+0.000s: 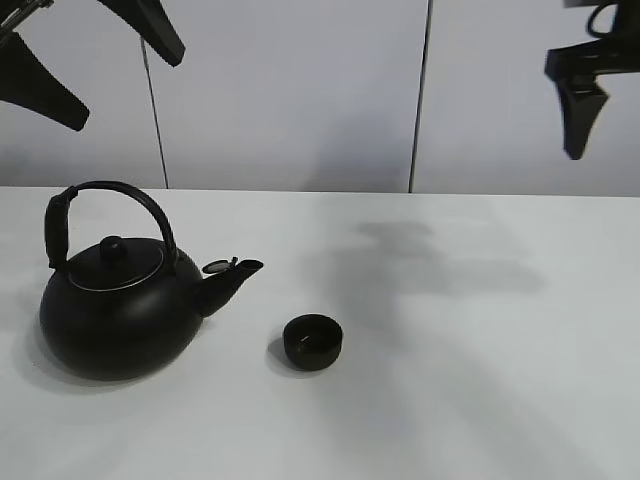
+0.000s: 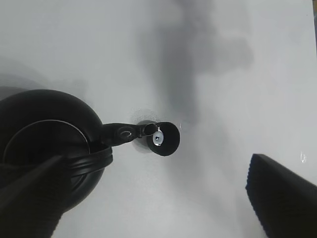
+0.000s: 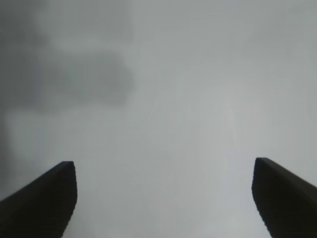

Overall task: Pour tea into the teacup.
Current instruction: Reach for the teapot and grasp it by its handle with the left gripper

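The tiny matte black teacup [image 1: 313, 341] stands on the white table, just right of the spout of the big round black kettle [image 1: 115, 310]. The kettle stands upright with its arched handle up and its spout cap open. No tea stream shows. My left gripper [image 1: 128, 88] hangs open and empty high above the kettle. In the left wrist view the kettle [image 2: 44, 144] and the teacup [image 2: 166, 139] lie below the open left gripper [image 2: 156, 173]. My right gripper [image 1: 580, 110] is high at the far right, and the right wrist view shows it open and empty [image 3: 163, 166].
The white table [image 1: 480, 380] stretches to the right and front of the teacup, with arm shadows on it. A pale panelled wall [image 1: 300, 90] stands behind the table's back edge.
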Robot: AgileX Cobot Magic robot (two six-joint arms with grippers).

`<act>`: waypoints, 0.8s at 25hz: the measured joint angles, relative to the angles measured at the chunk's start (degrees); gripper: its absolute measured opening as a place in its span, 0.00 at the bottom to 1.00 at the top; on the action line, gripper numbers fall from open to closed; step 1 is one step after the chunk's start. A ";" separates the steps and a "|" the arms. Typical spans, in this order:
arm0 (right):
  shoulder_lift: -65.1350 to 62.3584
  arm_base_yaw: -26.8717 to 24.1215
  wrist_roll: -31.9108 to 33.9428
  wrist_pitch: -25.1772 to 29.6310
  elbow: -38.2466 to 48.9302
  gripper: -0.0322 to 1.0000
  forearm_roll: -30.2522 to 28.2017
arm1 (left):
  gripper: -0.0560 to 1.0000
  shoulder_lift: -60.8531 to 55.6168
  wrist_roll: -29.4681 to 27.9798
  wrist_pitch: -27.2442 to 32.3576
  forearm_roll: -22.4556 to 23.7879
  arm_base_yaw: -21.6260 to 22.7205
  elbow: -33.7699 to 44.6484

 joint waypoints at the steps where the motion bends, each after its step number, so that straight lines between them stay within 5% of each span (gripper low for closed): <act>1: -1.48 -1.47 -0.94 0.73 0.00 0.67 1.27 | 0.71 0.00 0.00 0.00 0.00 0.00 0.00; 6: -12.13 -3.83 -4.13 2.01 1.40 0.65 6.85 | 0.71 0.00 0.00 0.00 0.00 0.00 0.00; 10: -27.91 -3.83 -5.23 2.69 10.71 0.64 11.04 | 0.71 0.00 0.00 -0.05 0.00 0.00 0.00; 20: -84.74 -3.83 -2.87 2.93 42.92 0.63 3.82 | 0.71 0.00 0.00 -0.16 0.00 0.00 0.00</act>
